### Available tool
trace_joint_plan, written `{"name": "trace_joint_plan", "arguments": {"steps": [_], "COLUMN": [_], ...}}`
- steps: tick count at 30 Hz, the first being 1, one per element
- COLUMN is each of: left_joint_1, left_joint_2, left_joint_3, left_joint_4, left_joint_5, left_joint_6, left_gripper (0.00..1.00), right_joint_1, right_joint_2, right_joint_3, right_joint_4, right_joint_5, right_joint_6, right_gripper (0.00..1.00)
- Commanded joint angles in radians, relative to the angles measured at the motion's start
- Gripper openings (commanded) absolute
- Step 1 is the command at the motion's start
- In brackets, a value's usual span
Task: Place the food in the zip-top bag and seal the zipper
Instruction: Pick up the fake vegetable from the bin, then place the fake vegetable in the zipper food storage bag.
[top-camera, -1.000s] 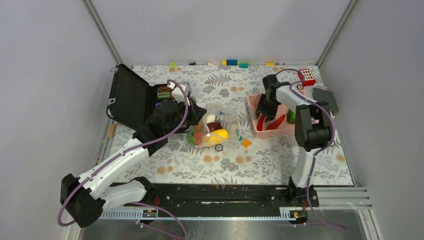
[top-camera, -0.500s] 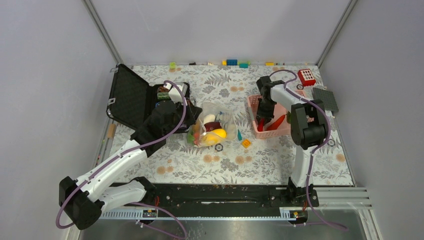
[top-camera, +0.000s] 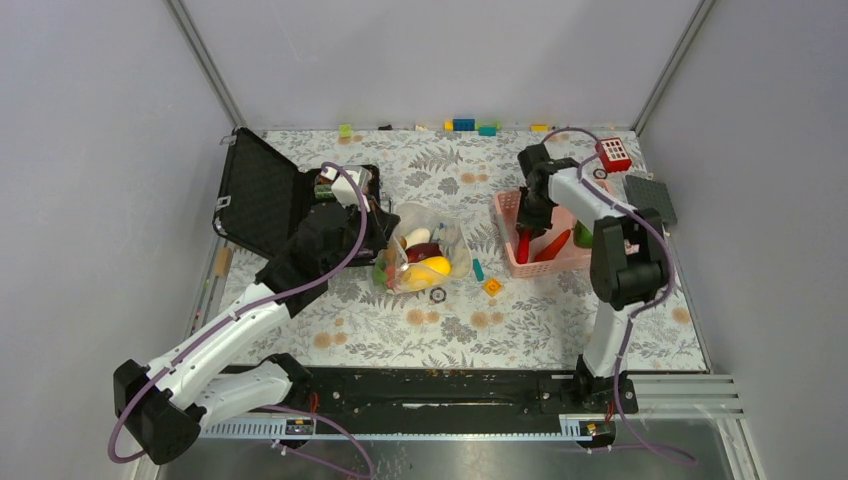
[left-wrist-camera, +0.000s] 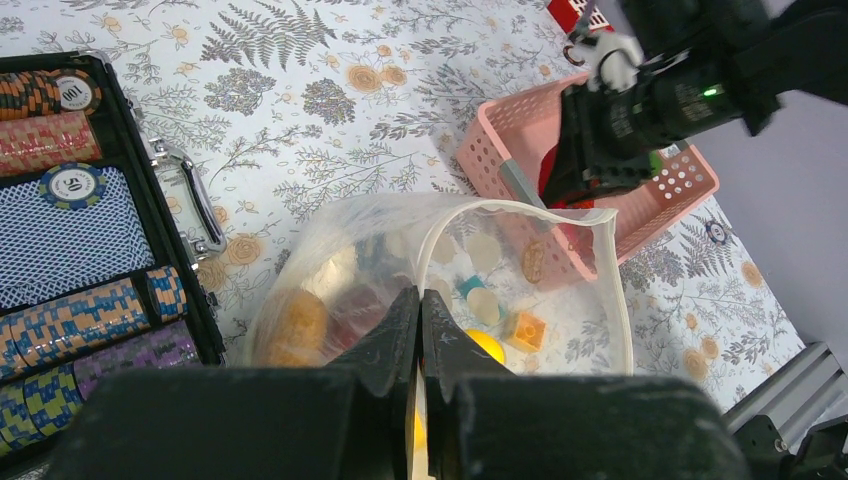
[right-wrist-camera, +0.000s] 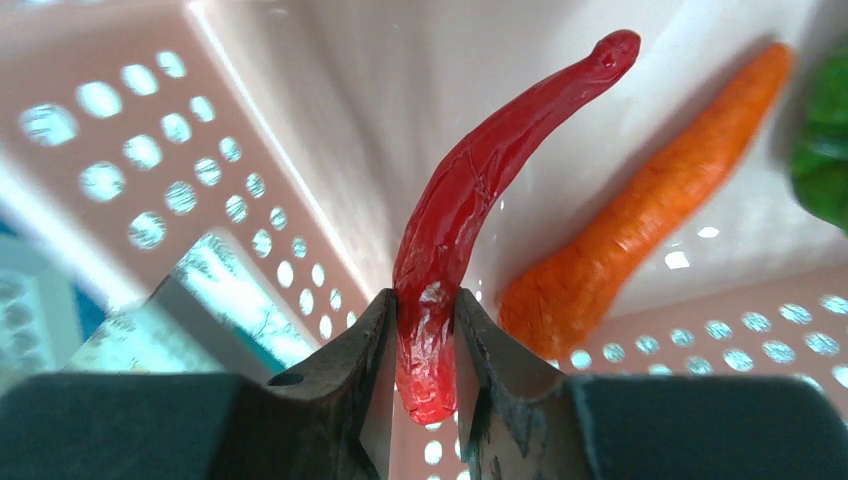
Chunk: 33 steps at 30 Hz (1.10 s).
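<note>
The left claw (left-wrist-camera: 420, 325) is pinched shut on the near rim of the zip-top bag (left-wrist-camera: 330, 270), I'd say to lift the mouth and hold it gaping toward the basket. Left of that claw lies the open poker-chip case (left-wrist-camera: 70, 200), its latch edge just beside the bag, so there's little room that way. Ahead and to the right the flowered bench (left-wrist-camera: 330, 110) gives space. Inside the bag, just past the fingertips, sit the banana (top-camera: 437, 266), a white radish (top-camera: 418, 237) and other pieces. The zipper (left-wrist-camera: 530, 209) curves along the far lip, unsealed.

Over on the right, the right claw (right-wrist-camera: 425, 335) is clamped on the near end of the red chilli (right-wrist-camera: 470, 190) inside the pink basket (right-wrist-camera: 200, 150). The basket's wall stands close on the claw's left, the carrot (right-wrist-camera: 650, 190) lies just to its right, and the green pepper (right-wrist-camera: 825, 130) is beyond that. Straight up looks the clearest way out, then across the gap to the bag's mouth.
</note>
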Motion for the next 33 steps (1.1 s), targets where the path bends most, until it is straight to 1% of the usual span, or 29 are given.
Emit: {"name": "trace_joint_plan", "arguments": {"steps": [1, 6, 9, 12, 16, 18, 21, 25, 28, 31, 33], "left_joint_1": [0.004, 0.004, 0.004, 0.004, 0.004, 0.005, 0.004, 0.005, 0.004, 0.004, 0.004], "left_joint_2": [-0.017, 0.001, 0.012, 0.025, 0.049, 0.062, 0.073, 0.070, 0.069, 0.069, 0.065], "left_joint_3": [0.029, 0.039, 0.047, 0.055, 0.073, 0.089, 0.112, 0.125, 0.134, 0.147, 0.151], "left_joint_4": [0.047, 0.045, 0.044, 0.043, 0.023, 0.005, -0.019, -0.039, -0.054, -0.083, -0.098], "left_joint_5": [-0.014, 0.007, 0.022, 0.036, 0.045, 0.048, 0.059, 0.086, 0.105, 0.109, 0.109], "left_joint_6": [0.005, -0.009, -0.019, -0.030, -0.047, -0.057, -0.070, -0.088, -0.101, -0.116, -0.129], "left_gripper": [0.00, 0.00, 0.00, 0.00, 0.00, 0.00, 0.00, 0.00, 0.00, 0.00, 0.00], "right_joint_1": [-0.002, -0.002, -0.003, -0.002, 0.030, 0.098, 0.239, 0.335, 0.403, 0.452, 0.457], "right_joint_2": [-0.210, -0.388, -0.520, -0.653, -0.816, -0.881, -0.960, -0.996, -0.971, -0.929, -0.893], "right_joint_3": [-0.011, -0.092, -0.148, -0.234, -0.322, -0.355, -0.416, -0.471, -0.506, -0.540, -0.561], "right_joint_4": [0.024, 0.077, 0.133, 0.237, 0.372, 0.440, 0.596, 0.802, 0.938, 1.034, 1.079], "right_joint_5": [0.109, 0.166, 0.127, 0.001, -0.247, -0.349, -0.439, -0.550, -0.635, -0.642, -0.649], "right_joint_6": [-0.012, -0.034, -0.074, -0.118, -0.169, -0.254, -0.367, -0.436, -0.503, -0.572, -0.591], "right_gripper": [0.09, 0.09, 0.08, 0.09, 0.10, 0.11, 0.12, 0.13, 0.14, 0.16, 0.17]}}
